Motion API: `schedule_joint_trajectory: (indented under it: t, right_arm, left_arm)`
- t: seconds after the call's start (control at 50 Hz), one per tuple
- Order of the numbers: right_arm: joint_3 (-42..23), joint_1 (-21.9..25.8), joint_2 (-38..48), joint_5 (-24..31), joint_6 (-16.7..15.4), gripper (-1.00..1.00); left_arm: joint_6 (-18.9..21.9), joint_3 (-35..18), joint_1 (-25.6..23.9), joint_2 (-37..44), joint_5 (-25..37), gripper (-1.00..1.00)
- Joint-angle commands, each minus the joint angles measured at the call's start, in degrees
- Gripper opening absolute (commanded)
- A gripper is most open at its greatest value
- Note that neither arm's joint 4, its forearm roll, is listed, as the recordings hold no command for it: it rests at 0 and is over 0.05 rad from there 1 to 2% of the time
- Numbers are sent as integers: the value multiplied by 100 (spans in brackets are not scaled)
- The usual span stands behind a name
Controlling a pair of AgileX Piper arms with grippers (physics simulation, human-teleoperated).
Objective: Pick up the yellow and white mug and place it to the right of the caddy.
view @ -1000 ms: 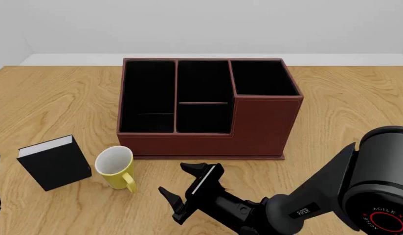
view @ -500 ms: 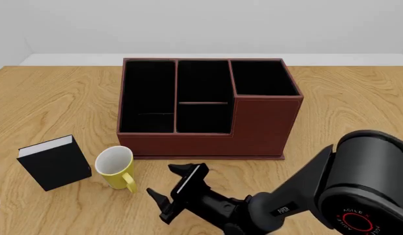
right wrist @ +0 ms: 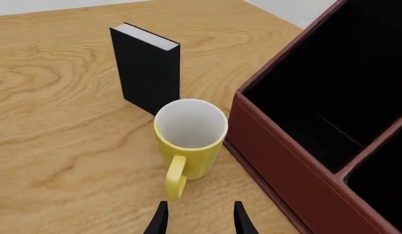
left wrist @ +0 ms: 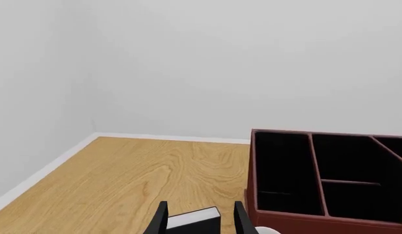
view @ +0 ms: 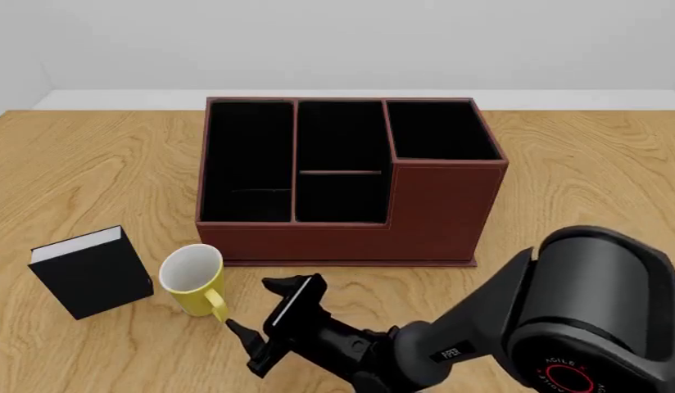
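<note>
From the left wrist, the left tool (left wrist: 200, 219) stands open and empty, a black book (left wrist: 193, 218) showing between its fingertips, the caddy (left wrist: 331, 180) ahead to one side on the desk (left wrist: 136, 180); in the front view, the right tool (view: 269, 324) is spread open, holding nothing, just right of the yellow and white mug (view: 196, 279), which stands upright near the caddy's front wall; from the right wrist, the mug's handle (right wrist: 175, 177) points toward the parted fingertips, book beyond.

All 3 views share the caddy (view: 343, 176).
</note>
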Motion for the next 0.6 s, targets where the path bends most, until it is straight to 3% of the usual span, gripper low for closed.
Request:
schedule_joint_trajectory:
  t: [0.02,0.6]
  right_arm:
    - [-200,45,72,156,4,100]
    - [-655,155,392,410,69,100]
  left_arm:
    - [-18,15,3,0,4,100]
    - [-71,35,97,0,2,100]
